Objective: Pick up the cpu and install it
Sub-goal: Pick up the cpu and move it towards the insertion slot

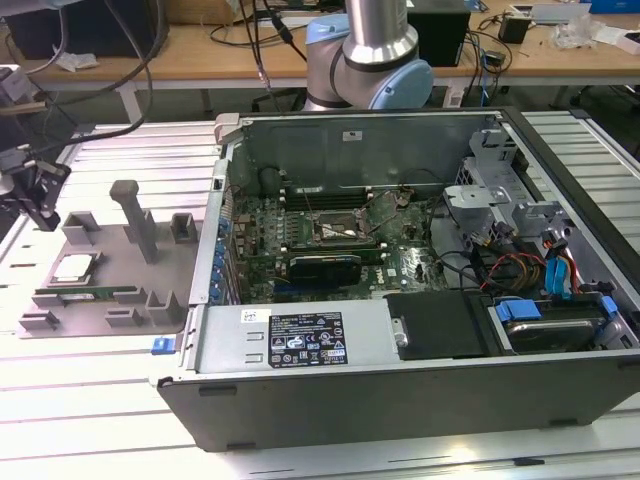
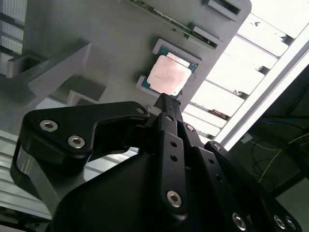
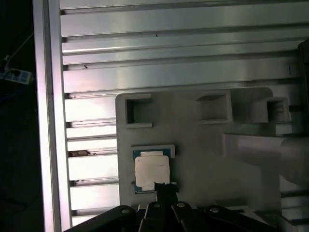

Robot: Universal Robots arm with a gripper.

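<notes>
Silver-grey cpu (image 3: 152, 173) lies flat in a walled recess of the grey fixture tray (image 3: 207, 159), presumably to keep it square, while the gripper (image 3: 164, 185), closed and empty, hangs at its edge.

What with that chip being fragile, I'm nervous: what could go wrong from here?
1. In both wrist views the tool lines up with one edge of the cpu, not its middle; a descent from there might catch a raised corner of the grey fixture or tilt the chip.
2. The socket sits deep inside the case, with loose cables beside it; carrying the chip in could snag them.
</notes>
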